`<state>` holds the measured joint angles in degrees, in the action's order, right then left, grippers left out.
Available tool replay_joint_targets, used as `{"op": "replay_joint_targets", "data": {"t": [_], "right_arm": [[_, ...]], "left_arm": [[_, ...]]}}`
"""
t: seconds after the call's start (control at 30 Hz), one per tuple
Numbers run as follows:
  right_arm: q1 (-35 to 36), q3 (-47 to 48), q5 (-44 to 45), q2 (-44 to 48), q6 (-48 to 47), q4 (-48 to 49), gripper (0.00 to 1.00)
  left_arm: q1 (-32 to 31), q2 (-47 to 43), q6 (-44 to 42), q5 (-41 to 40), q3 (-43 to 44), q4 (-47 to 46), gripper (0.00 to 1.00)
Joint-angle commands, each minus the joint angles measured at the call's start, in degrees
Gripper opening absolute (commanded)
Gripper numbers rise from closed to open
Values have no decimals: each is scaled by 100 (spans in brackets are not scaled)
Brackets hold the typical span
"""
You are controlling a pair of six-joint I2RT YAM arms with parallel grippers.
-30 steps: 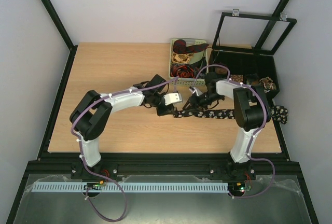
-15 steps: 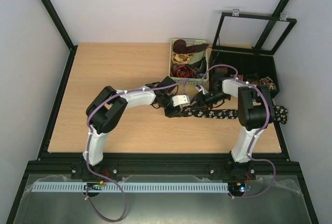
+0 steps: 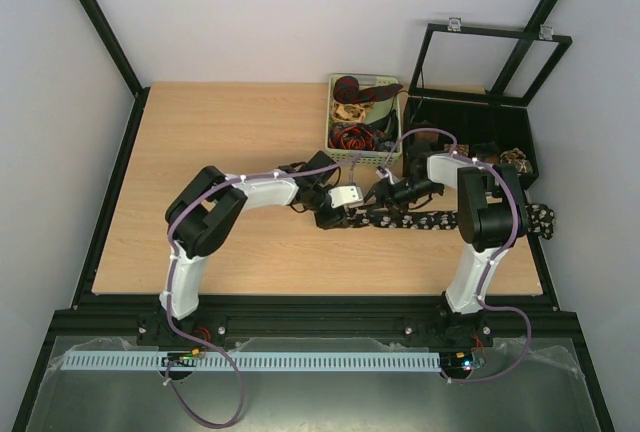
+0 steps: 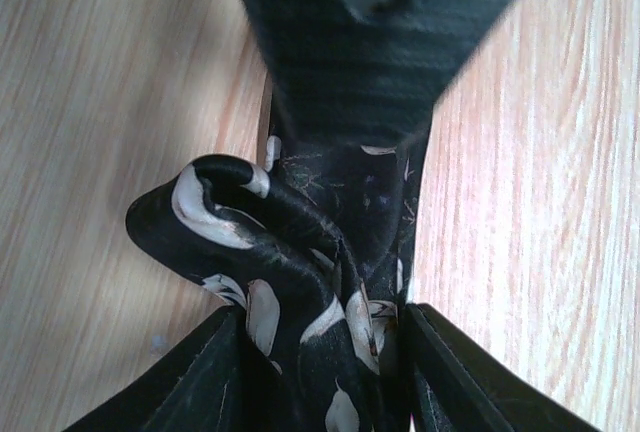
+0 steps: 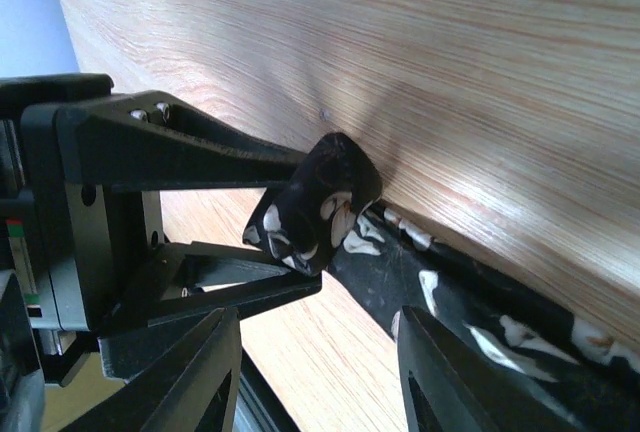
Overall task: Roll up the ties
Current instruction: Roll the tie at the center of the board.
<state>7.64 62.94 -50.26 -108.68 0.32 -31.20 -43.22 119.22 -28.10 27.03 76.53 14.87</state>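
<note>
A black tie with white speckles lies stretched across the table toward the right edge. Its left end is folded into a small coil, also seen in the right wrist view. My left gripper is shut on that folded end; in the left wrist view the fabric fills the gap between both fingers. My right gripper is open in the right wrist view, just right of the coil and above the tie strip, holding nothing. More ties lie in a green basket.
The green basket of ties stands at the back centre. A black box with its lid open stands at the back right, with rolled ties in its compartments. The tie's wide end hangs at the table's right edge.
Over the last second, my left arm has reached further right and my right gripper has moved right too. The tie's left end has been folded over more into a coil in the left fingers.
</note>
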Motion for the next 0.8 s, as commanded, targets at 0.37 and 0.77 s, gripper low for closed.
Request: {"op": "replay_joint_targets", "data": {"t": [0.37,0.77], "right_arm": [[402,498,-258,-537,742,113,46],[572,477,212,-420,669,-16,4]], "left_arm": [[-188,-608,-417,-568,-808,-660,45],[-215,-820,-367,-816,-990,-727,50]]}}
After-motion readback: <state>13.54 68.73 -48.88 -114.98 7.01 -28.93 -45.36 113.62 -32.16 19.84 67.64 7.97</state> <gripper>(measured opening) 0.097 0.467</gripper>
